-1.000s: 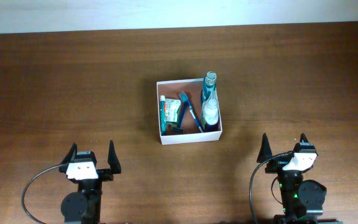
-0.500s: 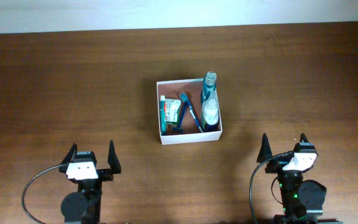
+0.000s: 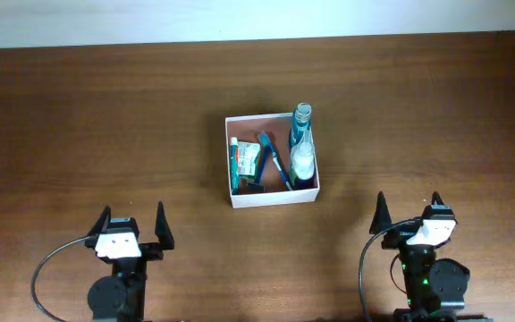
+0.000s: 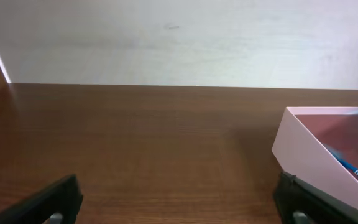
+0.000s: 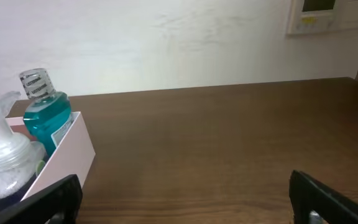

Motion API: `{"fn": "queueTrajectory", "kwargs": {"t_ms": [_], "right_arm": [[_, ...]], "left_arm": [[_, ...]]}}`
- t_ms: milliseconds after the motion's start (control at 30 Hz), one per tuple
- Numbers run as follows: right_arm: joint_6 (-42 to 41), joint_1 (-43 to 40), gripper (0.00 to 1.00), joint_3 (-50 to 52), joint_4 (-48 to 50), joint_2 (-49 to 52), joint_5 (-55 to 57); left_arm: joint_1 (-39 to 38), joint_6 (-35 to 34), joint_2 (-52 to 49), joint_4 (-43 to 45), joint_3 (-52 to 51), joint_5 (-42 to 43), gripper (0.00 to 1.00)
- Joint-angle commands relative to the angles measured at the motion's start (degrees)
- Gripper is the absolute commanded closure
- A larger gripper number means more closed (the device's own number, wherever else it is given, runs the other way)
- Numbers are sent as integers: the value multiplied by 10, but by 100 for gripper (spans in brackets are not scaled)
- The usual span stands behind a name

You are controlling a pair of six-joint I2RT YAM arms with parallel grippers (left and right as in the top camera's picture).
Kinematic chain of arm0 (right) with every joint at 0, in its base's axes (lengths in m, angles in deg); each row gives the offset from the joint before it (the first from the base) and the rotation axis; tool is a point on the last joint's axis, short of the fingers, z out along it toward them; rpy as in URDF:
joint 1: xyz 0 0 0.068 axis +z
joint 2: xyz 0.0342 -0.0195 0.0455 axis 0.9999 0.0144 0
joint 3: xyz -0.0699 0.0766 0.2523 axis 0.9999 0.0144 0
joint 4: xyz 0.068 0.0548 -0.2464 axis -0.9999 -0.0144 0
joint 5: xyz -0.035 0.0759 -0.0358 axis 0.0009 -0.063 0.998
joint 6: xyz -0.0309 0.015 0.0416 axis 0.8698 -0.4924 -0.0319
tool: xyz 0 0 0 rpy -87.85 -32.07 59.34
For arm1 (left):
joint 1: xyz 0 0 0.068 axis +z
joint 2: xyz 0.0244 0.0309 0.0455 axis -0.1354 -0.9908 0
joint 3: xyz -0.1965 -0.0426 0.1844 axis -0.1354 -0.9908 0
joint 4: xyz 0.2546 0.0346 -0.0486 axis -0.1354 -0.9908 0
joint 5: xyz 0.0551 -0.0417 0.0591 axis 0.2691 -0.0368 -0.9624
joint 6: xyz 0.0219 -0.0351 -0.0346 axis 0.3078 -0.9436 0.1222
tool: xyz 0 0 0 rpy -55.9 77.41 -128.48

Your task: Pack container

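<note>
**Left gripper** [image 3: 133, 215]: raised at the near bench edge, 7 o'clock from the container. Fingers point to 12 o'clock, spread wide, holding nothing.

**Right gripper** [image 3: 409, 201]: at 4 o'clock from the container, in the same pose. Spread wide, holding nothing.

**Container** [image 3: 274, 197]: white-walled, on the bench [image 3: 79, 134] near its centre, well apart from both grippers.

Contents:
- Teal bottle [image 3: 301, 130] with a ribbed cap, at the 1 o'clock corner.
- Clear bottle [image 3: 302, 163], touching the teal bottle at its 6 o'clock side.
- Blue-handled implements [image 3: 272, 159] lying mid-floor.
- Green-and-white packet [image 3: 247, 159] toward 9 o'clock.

**Labels:** the teal bottle carries a side label in the right wrist view, but the writing is too small to read.
</note>
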Motion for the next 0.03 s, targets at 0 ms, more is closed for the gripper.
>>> {"fn": "queueTrajectory", "kwargs": {"t_ms": [0], "right_arm": [[0,3,2,3,-3,-6,7]], "left_arm": [[-2,9,5,0,-4,8,1]]}}
